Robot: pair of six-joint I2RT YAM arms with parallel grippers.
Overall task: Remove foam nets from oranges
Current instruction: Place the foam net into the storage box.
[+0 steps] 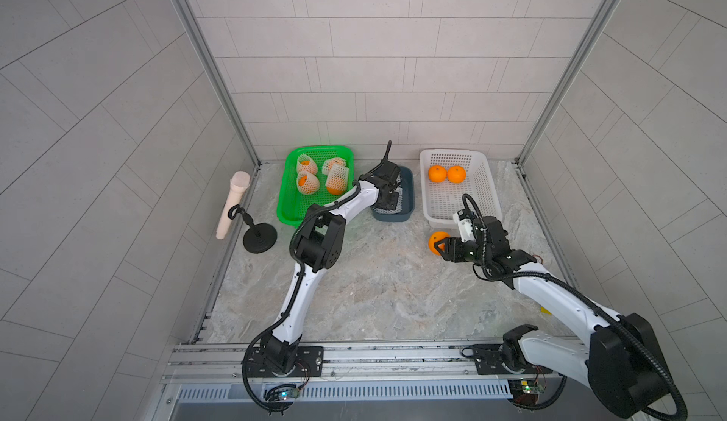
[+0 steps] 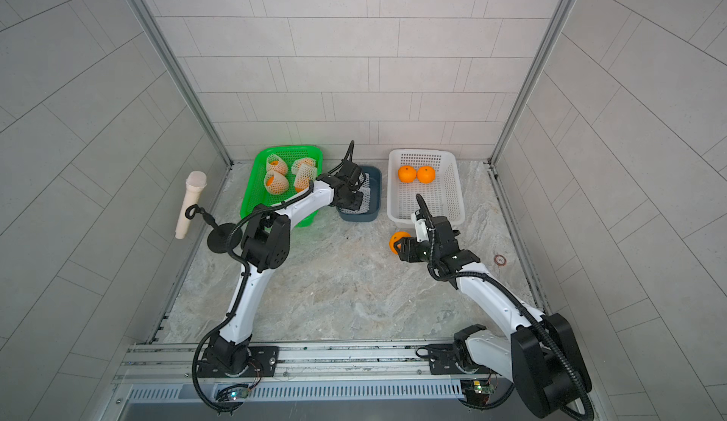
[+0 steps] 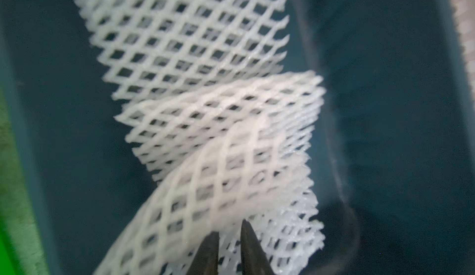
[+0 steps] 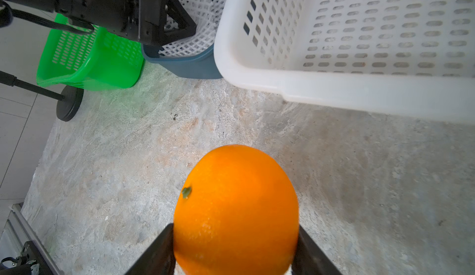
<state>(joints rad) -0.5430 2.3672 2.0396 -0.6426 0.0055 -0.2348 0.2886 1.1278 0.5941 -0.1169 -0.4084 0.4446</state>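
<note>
The left gripper [image 3: 230, 228] hangs tips-down inside the dark blue-grey plastic bin [image 1: 409, 193], its jaws set narrow with only a sliver of gap. A limp white foam net [image 3: 218, 178] with diamond holes curls right at the fingertips. The wrist view is blurred, so I cannot tell whether they pinch its edge or merely touch it. Farther out from the tips, a flattened white net [image 3: 190, 42] lies on the bin floor.

The right gripper [image 4: 235, 231] is clamped on a bare, bright orange fruit [image 4: 236, 196], one finger on each flank, over the marbled tabletop [image 4: 154, 145]. Just ahead of it and off to one side stands the white perforated plastic basket [image 4: 334, 99]. Two bare oranges [image 1: 437, 173] sit at its far end, well beyond the gripper.

From where I stand, this looks like the putting-away half of one round: the sleeve goes into the bin and the stripped fruit into the white basket. The right arm would need to carry its fruit over the basket's near rim and let go low, so it doesn't roll hard into the other two. The left would need to part its jaws and rise straight, since light foam may cling to a fingertip. Just beside the left gripper, the green slotted plastic basket [image 1: 291, 210] holds four netted oranges [image 1: 307, 183] not yet done.
</note>
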